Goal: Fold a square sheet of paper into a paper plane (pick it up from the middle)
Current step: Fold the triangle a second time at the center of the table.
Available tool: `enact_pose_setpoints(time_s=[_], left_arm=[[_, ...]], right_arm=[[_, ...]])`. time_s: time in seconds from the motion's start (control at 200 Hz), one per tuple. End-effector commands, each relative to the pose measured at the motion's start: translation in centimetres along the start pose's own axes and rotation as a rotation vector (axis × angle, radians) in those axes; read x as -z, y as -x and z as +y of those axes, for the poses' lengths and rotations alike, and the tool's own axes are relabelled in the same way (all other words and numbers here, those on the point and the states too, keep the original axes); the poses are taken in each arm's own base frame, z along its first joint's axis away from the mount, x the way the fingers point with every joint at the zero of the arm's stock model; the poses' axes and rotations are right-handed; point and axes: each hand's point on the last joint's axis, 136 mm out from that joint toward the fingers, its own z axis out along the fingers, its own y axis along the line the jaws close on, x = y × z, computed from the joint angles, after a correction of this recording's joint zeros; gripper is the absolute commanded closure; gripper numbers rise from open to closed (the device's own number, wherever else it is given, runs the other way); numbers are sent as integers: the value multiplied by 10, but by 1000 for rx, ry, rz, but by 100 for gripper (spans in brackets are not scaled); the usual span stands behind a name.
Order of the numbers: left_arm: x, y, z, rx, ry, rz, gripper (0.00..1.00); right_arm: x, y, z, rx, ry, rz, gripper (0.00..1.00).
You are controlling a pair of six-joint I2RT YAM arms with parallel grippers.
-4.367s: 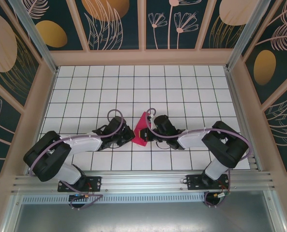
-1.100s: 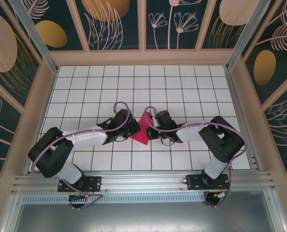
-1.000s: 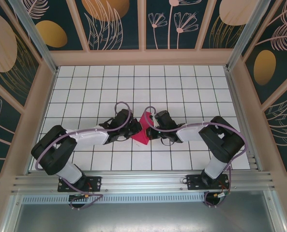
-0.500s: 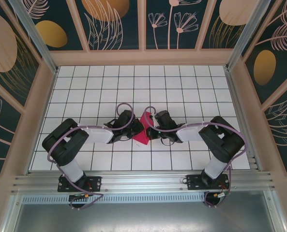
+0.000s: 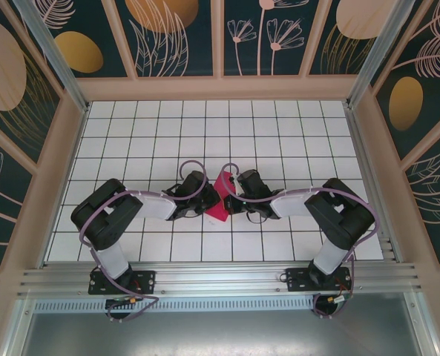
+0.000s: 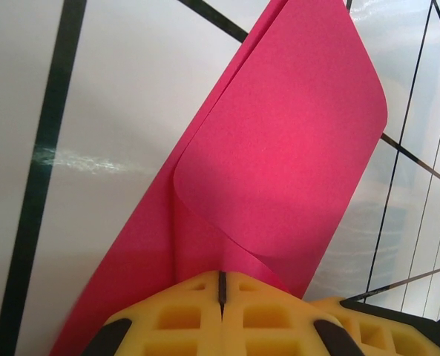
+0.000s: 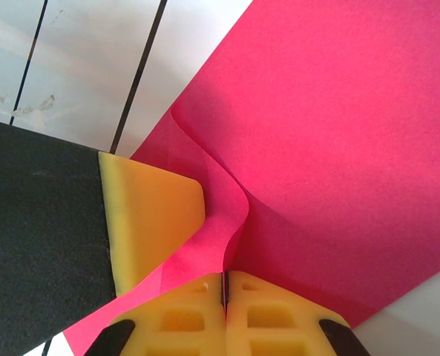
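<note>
1. Square sheet of paper point(image 5: 221, 197): plain magenta-red, unmarked.
2. Table point(image 5: 279, 133): white tiles with a thin dark grid.
3. Left gripper point(image 6: 221, 285), right gripper point(image 7: 224, 285): yellow fingers with a waffle pattern of recesses.
4. Left arm point(image 5: 149, 206), right arm point(image 5: 297, 202): white covers, black joints.
5. Cables point(image 5: 192, 165): pale purple.
6. Wall panels point(image 5: 175, 37): dark teal with gold ovals and pale line-drawn leaves and flowers, in tan frames.
7. Rail point(image 5: 220, 282): silver-grey metal.

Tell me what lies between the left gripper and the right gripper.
The folded sheet of paper lies between the left gripper and the right gripper, as the top view shows; each wrist view shows its jaws shut on it.
</note>
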Motion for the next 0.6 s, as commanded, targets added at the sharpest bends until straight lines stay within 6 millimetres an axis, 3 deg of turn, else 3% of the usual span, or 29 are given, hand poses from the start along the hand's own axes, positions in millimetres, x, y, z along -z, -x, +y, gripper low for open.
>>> enact_pose_setpoints(time_s=[0.0,0.115,0.35,0.596], left_arm=[[-3,-1,26,22,72,-15,93],[0,2,17,24,45,-25,93],[12,32,-15,-10,2,-100,89],[-1,30,-12,-18,10,-63,87]], right_arm=[[-9,-24,-18,-15,-72,84,95],[-9,-24,-19,-13,-76,83,95],[-9,-26,-20,-7,-87,88,95],[-9,-25,-21,-8,-89,86,95]])
